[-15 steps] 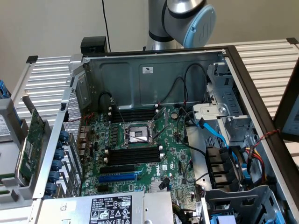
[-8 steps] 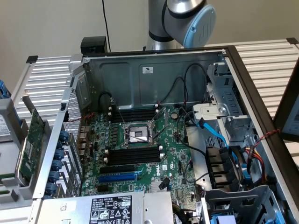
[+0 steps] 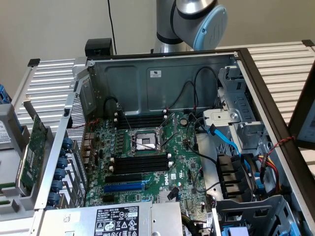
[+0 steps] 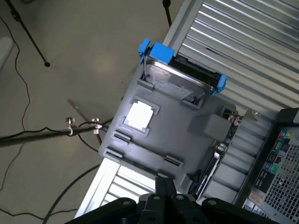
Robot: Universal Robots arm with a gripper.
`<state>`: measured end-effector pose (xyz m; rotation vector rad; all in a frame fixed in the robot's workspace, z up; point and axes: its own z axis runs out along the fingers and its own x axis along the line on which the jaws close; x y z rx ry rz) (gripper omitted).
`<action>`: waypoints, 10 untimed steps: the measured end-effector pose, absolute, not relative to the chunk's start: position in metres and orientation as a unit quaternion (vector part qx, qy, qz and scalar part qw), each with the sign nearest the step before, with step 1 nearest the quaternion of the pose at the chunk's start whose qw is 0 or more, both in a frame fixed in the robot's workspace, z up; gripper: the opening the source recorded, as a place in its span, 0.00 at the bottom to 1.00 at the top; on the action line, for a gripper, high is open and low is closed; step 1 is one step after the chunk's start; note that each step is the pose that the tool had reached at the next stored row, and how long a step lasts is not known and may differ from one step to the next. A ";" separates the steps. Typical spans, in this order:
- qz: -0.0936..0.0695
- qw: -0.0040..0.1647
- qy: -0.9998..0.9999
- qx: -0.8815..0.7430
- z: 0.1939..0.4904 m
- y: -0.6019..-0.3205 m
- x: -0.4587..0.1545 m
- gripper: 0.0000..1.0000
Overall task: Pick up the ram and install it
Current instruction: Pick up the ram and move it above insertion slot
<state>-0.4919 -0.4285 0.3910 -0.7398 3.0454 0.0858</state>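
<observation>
The ram is in the grey holder's slots. My gripper [image 4: 166, 184] is shut with nothing between its black fingers, and it hangs above a grey parts holder [image 4: 177, 135] that stands on a slatted table. The holder carries a drive in a blue caddy [image 4: 180, 70], a white square pad [image 4: 139, 115] and a green expansion card [image 4: 217, 156] seen edge-on. In the exterior view the open computer case [image 3: 162, 78] shows black memory slots [image 3: 140, 162] with white end clips, below and above the processor socket [image 3: 145, 141]. Those slots look unfilled.
The arm's grey and blue joint [image 3: 199, 19] rises behind the case. At the exterior view's left the grey holder [image 3: 10, 162] holds the green expansion card [image 3: 32, 147]. Black, blue and red cables [image 3: 226, 147] cross the case's right side. A power supply [image 3: 115, 221] sits in front.
</observation>
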 end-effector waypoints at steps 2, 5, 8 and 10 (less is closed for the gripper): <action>0.027 0.003 0.967 -0.254 0.391 -0.429 -0.492 0.11; 0.028 0.002 0.959 -0.280 0.391 -0.429 -0.492 0.11; 0.028 0.001 0.952 -0.306 0.391 -0.429 -0.492 0.11; 0.028 0.001 0.946 -0.324 0.391 -0.429 -0.492 0.11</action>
